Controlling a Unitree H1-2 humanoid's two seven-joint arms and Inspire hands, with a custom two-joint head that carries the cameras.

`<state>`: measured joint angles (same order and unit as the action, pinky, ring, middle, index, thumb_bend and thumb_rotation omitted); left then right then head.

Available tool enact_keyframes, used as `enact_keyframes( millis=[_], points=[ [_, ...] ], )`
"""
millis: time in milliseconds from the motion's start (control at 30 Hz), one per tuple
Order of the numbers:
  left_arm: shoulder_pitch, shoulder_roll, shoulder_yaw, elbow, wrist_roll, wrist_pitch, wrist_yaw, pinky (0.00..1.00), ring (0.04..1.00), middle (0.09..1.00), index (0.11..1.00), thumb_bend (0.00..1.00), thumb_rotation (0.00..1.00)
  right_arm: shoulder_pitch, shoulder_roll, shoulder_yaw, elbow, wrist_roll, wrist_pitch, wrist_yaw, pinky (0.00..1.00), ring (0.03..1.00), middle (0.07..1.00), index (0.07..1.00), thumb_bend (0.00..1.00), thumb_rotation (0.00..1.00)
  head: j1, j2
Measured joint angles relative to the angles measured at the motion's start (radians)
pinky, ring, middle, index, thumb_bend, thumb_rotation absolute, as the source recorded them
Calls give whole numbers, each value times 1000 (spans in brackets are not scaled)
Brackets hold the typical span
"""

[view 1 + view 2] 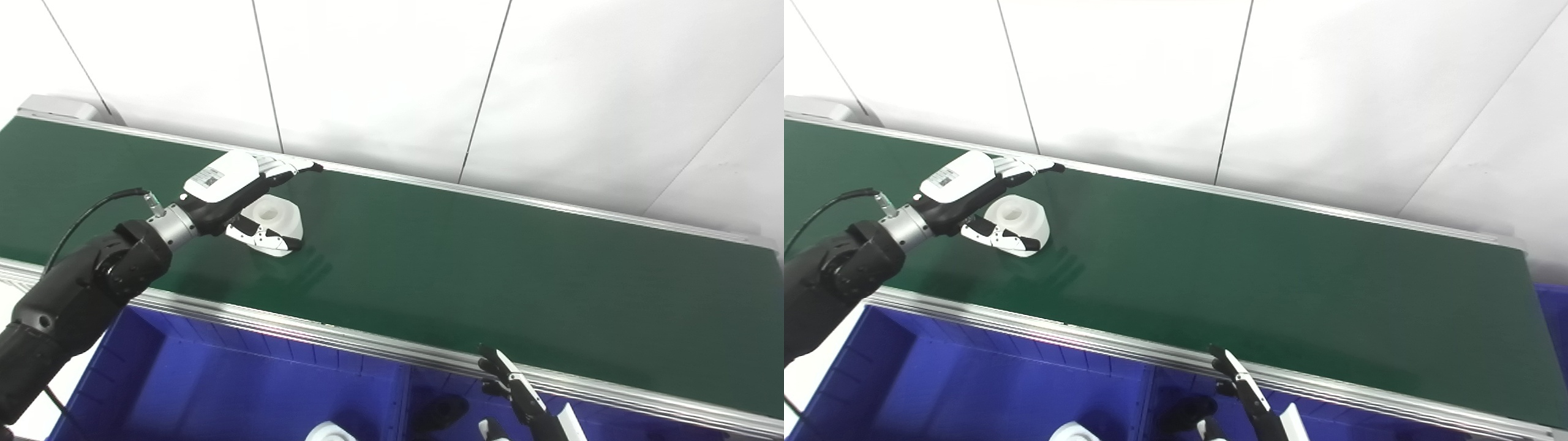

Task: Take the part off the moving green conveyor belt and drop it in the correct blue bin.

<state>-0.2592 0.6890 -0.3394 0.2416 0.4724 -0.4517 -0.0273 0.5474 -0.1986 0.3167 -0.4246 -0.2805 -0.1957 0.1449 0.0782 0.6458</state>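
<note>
A white round part (278, 218) with a hole in its top lies on the green conveyor belt (465, 257), left of the middle. My left hand (239, 193) reaches over it, fingers spread above and thumb beside the part, open around it and not closed on it; it also shows in the right eye view (974, 193). My right hand (517, 392) hangs low at the belt's near rail, fingers apart and holding nothing. A blue bin (245, 380) sits below the near rail.
A second blue bin (441, 404) lies right of a divider and holds a dark part (444, 411). A white part (331, 432) shows at the bottom edge of the left bin. A metal rail (367, 340) edges the belt. White wall panels stand behind.
</note>
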Motion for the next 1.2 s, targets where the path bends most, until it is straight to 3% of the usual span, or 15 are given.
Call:
enact_keyframes(
  millis=[233,467,567,600,667,733,767,833,1000,1200],
  points=[
    [-44,31,-41,61,-58,0,-72,788,908,974,975,855,431,-1,0,-10,-11,6,0,0,826,911,933,921,387,870,-3,5],
    [-84,48,-107,105,-123,0,-97,807,905,967,963,890,570,5,0,-13,-23,6,0,0,821,906,929,917,401,885,-2,12],
    [-94,45,-144,124,-121,0,-96,955,967,975,962,870,659,14,-1,-15,-27,7,0,0,839,917,930,919,403,895,-3,15],
    [-101,41,-152,141,-115,0,-98,934,952,961,945,857,622,15,-1,-15,-27,7,0,0,841,917,931,919,405,898,-3,15],
    [-111,30,-163,174,-109,0,-107,802,853,885,875,812,468,16,-2,-17,-27,7,0,0,840,916,930,920,413,909,-6,20],
    [-121,19,-177,201,-88,0,-112,763,819,860,857,803,429,16,-3,-18,-28,7,0,0,840,915,930,920,414,912,-6,20],
    [-125,11,-182,216,-79,-1,-106,553,615,674,726,820,180,17,-3,-18,-28,7,0,0,836,913,930,920,417,914,-20,26],
    [-154,-28,-185,272,-58,-2,-69,460,526,584,622,841,37,19,-3,-18,-28,6,0,0,832,911,929,918,422,914,-25,26],
    [-181,-97,-211,355,-45,-1,-10,433,506,555,582,859,0,24,-2,-20,-28,5,0,-3,837,914,930,918,421,903,-29,28],
    [-183,-109,-235,359,-9,-5,38,448,508,557,591,867,10,30,1,-24,-28,6,-11,-7,847,919,929,921,418,906,-31,29]
  ],
)
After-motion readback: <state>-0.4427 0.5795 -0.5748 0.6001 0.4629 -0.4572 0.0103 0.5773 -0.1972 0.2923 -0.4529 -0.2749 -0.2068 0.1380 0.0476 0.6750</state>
